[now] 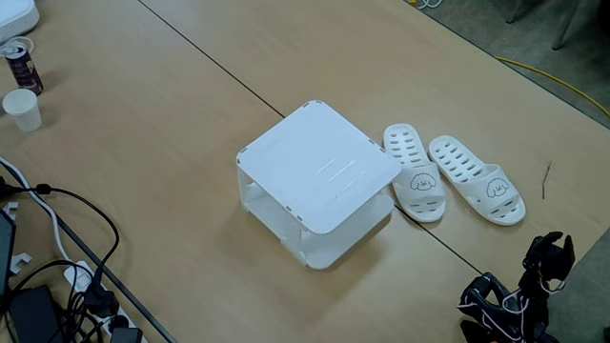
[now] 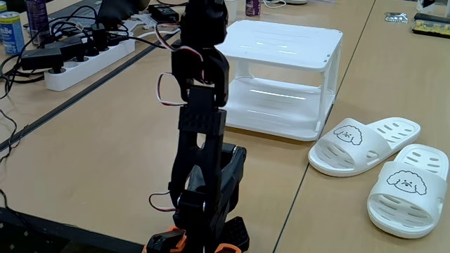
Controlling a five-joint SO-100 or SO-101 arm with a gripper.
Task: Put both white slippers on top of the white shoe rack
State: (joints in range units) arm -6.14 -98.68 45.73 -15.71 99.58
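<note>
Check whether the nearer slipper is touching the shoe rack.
Apart. In a fixed view, bare table shows between the nearer white slipper and the white shoe rack; the other fixed view shows a thin gap too.

One fixed view looks down from high on the table [image 1: 143, 191]; another sits low behind the arm [image 2: 200, 133] (close up). Both share the shoe rack [image 1: 319, 167] and slippers [image 2: 380, 165].

2 white slippers [image 1: 416, 174] [image 1: 477, 179], side by side on table. 1 white shoe rack [image 1: 317, 164], 2 tiers. 1 black robot arm [image 2: 202, 140]. 1 paper cup [image 1: 22, 109], 1 drink can [image 1: 21, 63] in a fixed view; 1 blue can [image 2: 10, 32] & 1 white power strip [image 2: 88, 59] in a fixed view. Cables: several, can't count exactly.
</note>
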